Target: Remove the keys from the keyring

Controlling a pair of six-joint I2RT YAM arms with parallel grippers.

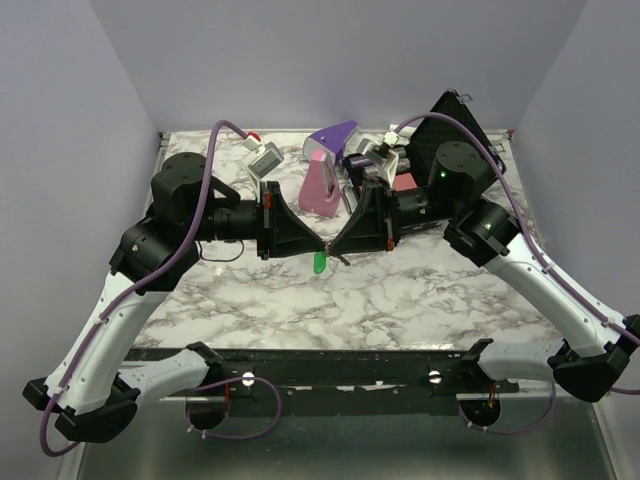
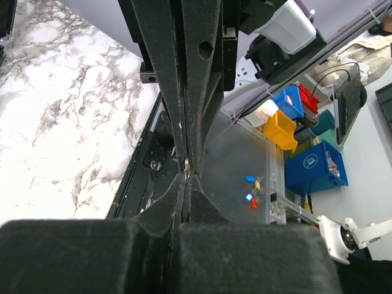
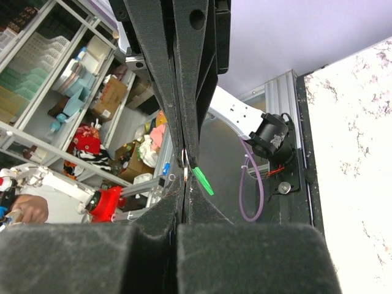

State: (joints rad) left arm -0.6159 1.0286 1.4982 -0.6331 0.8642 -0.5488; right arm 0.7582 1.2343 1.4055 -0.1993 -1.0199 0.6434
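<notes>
My two grippers meet tip to tip above the middle of the marble table. The left gripper (image 1: 322, 247) and the right gripper (image 1: 336, 250) are both shut, with the thin metal keyring (image 3: 185, 160) pinched between their tips. The key with the green head (image 1: 319, 263) hangs just below the tips, above the table. In the right wrist view the green key (image 3: 202, 180) sticks out beside the ring, right at my right gripper (image 3: 184, 184). In the left wrist view only a sliver of metal (image 2: 185, 163) shows at the left gripper (image 2: 185, 179). I can make out other keys, with blue and red heads, in the background beyond the table.
A purple-and-pink wedge-shaped object (image 1: 325, 180) stands behind the grippers. A small white camera sits on my left arm. A cluster of small items (image 1: 378, 160) and a black panel (image 1: 458, 122) sit at the back right.
</notes>
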